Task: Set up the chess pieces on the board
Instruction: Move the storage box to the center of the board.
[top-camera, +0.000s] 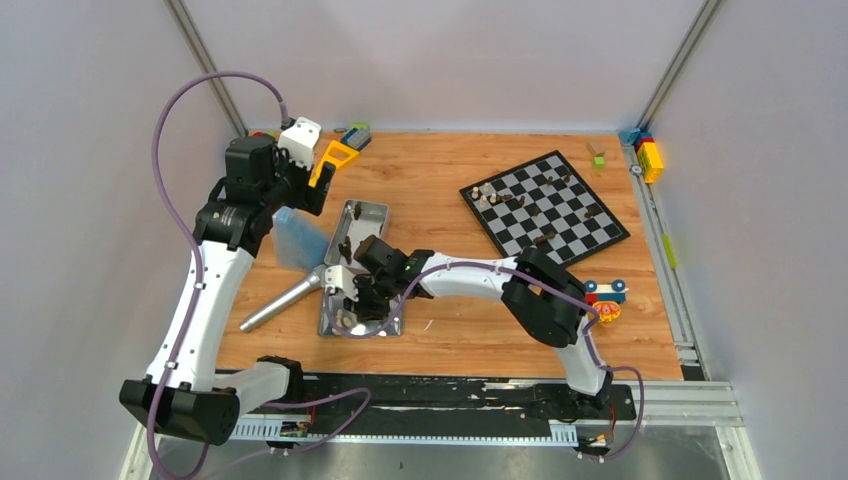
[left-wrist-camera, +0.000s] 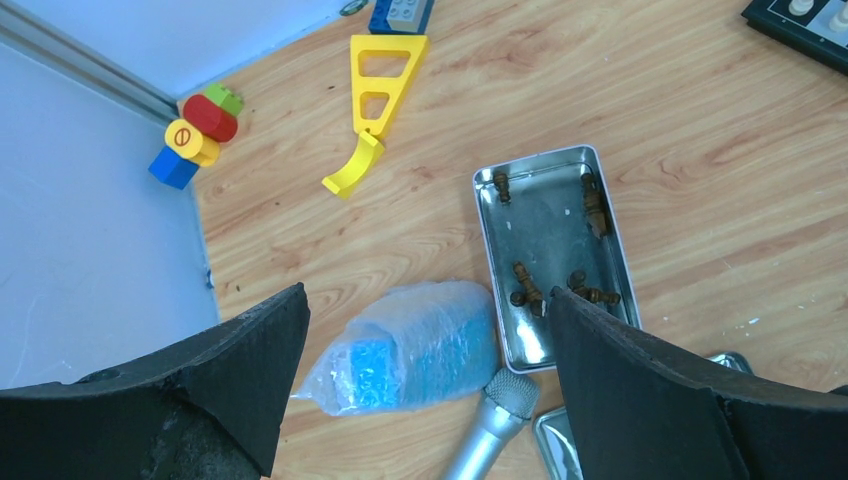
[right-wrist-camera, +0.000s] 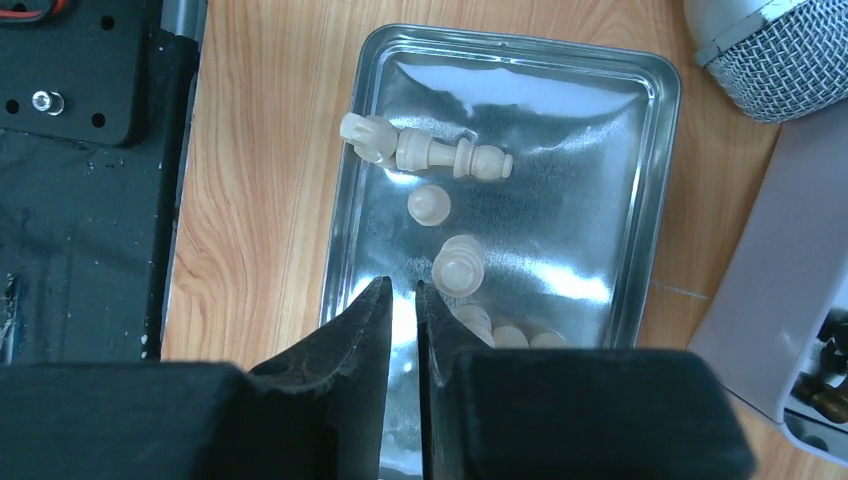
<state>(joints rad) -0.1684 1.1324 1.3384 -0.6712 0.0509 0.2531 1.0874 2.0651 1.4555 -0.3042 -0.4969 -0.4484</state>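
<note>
At the far left of the bench (top-camera: 450, 330) the left hand (left-wrist-camera: 425, 300) is hanging high with its two fingers standing wide apart, and it is holding nothing. Below it, in the left wrist view, some colourful toy blocks (left-wrist-camera: 195, 135) are lying at the far left corner beside the wall, and a yellow triangular tool (left-wrist-camera: 375, 95) is lying a little to the right of them. Nearer to the arms, a blue thing in a clear plastic bag (left-wrist-camera: 410, 350) is resting on the wood, and the head of a silver microphone (left-wrist-camera: 505, 395) is lying just beside it. To the right of the bag, a shiny metal tray (left-wrist-camera: 550, 230) is holding several dark chess pieces (left-wrist-camera: 594, 205), all lying on their sides along its edges. A second metal tray (right-wrist-camera: 560, 200) is sitting close to this one, nearer to the arms, and it is carrying the pale chess pieces (right-wrist-camera: 458, 265); one long piece is lying flat near its left end and the others are gathering toward the middle. The right hand (right-wrist-camera: 402, 290) is reaching over this second tray with its fingers almost together, only a thin gap showing between them, and no piece is showing in that gap. Further right, well apart from both trays, the board (top-camera: 570, 225) is lying turned at an angle on the far right part of the bench, and a number of pieces (top-camera: 519, 201), dark and pale, are standing scattered on its squares. At the right edge, a small wheeled toy (top-camera: 606, 296) is sitting near the board's near corner, and more coloured blocks (top-camera: 650, 158) are lying by the far right rail.
</note>
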